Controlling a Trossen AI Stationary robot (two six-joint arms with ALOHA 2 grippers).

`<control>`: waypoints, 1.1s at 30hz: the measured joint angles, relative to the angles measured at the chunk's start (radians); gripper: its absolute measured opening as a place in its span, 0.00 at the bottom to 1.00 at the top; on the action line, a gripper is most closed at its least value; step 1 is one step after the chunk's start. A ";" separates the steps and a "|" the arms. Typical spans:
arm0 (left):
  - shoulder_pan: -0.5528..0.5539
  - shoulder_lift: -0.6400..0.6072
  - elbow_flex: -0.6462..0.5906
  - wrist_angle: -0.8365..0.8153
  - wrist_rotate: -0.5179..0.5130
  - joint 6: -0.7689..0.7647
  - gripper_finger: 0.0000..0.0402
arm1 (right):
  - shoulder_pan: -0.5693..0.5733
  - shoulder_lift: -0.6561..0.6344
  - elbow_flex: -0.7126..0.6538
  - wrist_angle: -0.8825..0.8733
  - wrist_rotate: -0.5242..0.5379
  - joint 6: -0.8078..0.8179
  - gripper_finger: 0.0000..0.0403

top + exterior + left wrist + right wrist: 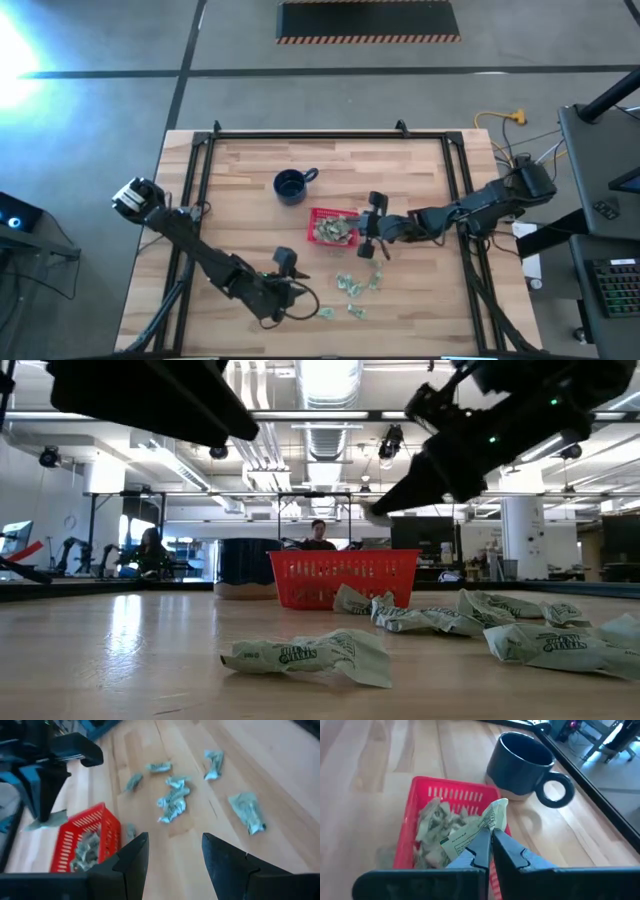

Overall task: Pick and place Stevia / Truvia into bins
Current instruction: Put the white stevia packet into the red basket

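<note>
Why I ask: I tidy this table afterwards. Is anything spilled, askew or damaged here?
Nothing is spilled or broken. The red basket and blue mug stand upright. The loose sachets on the table are crumpled, awaiting sorting. The right gripper holds one sachet over the basket.

Both arms are dark, nearly black, built of slim jointed segments. The left arm's base carries a pale grey-white cylindrical block with dark bands. The left claw (pixel 174 865) ends in two broad, flat, matte black fingers with angled inner edges and stepped shoulders. The right claw (pixel 488 845) has the same dark fingers, tapering to thin tips. In the low view, small green lights glow on the right arm's dark housing, and in the high view thin black cables trail from its base.
</note>
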 joint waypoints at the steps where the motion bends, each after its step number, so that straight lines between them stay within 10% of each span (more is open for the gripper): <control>1: 0.007 0.002 -0.001 0.002 0.009 0.000 0.42 | -0.007 0.022 0.014 0.001 0.000 -0.005 0.02; 19: 0.079 0.070 -0.010 0.020 0.062 -0.006 0.42 | -0.050 0.050 0.102 -0.135 -0.014 0.003 0.28; 26: 0.096 0.082 -0.012 0.021 0.110 -0.007 0.42 | 0.020 0.022 0.093 -0.163 -0.373 -0.017 0.35; 33: 0.097 0.082 -0.013 0.023 0.114 -0.008 0.42 | 0.068 0.106 0.093 -0.143 -0.413 -0.037 0.33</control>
